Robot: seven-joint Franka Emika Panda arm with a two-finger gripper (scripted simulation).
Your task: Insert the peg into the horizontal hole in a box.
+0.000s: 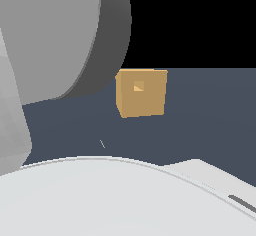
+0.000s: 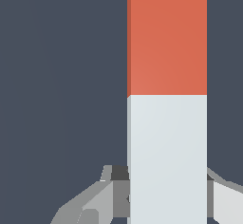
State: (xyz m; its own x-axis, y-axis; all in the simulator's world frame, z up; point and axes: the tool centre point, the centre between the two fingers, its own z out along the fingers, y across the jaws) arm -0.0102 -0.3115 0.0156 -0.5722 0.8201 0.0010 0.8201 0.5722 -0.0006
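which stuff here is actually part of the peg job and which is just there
Part of the job:
- peg, orange-red and white, between the gripper fingers
- box
- hole in its face

Just there:
- dark floor
- grey arm body filling the exterior view's left

A flat, matte slate-blue worktop (image 1: pixel 200 125) stretches back to a straight far edge. Beyond it lies plain black emptiness (image 1: pixel 200 25). Lighting is even and soft, without hard shadows.
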